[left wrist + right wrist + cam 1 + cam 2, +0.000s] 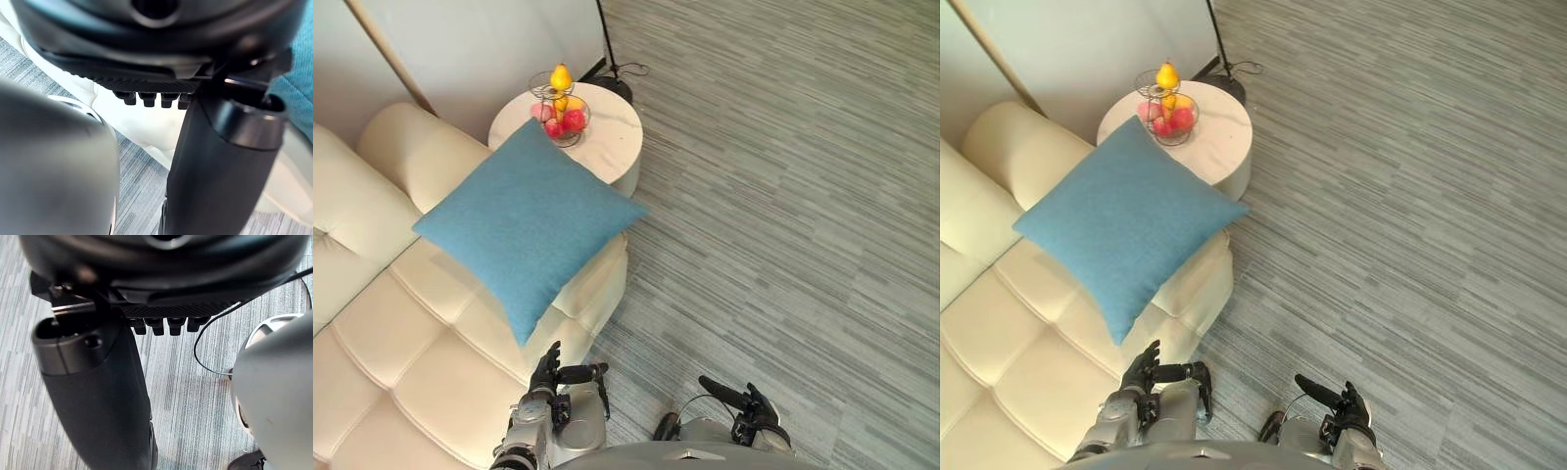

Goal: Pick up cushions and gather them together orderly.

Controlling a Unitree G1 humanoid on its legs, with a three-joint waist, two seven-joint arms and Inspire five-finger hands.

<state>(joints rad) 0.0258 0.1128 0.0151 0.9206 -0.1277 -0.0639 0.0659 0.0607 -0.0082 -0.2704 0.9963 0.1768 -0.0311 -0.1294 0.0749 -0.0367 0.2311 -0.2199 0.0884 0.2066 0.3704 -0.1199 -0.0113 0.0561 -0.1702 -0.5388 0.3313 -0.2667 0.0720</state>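
A blue square cushion (524,220) lies on the end of a cream leather sofa (401,362), one corner hanging over the seat's front edge and another reaching toward the side table. My left hand (548,370) hovers low, just below that hanging corner, beside the sofa's front; it is open and holds nothing. In the left wrist view a strip of the cushion (298,93) shows past the thumb (215,161). My right hand (744,401) is open over the carpet, well right of the sofa and empty.
A round white side table (607,132) stands beyond the sofa's arm with a wire basket of fruit (560,108) on it. A floor lamp's dark base (612,83) sits behind it. Grey striped carpet (783,196) spreads to the right.
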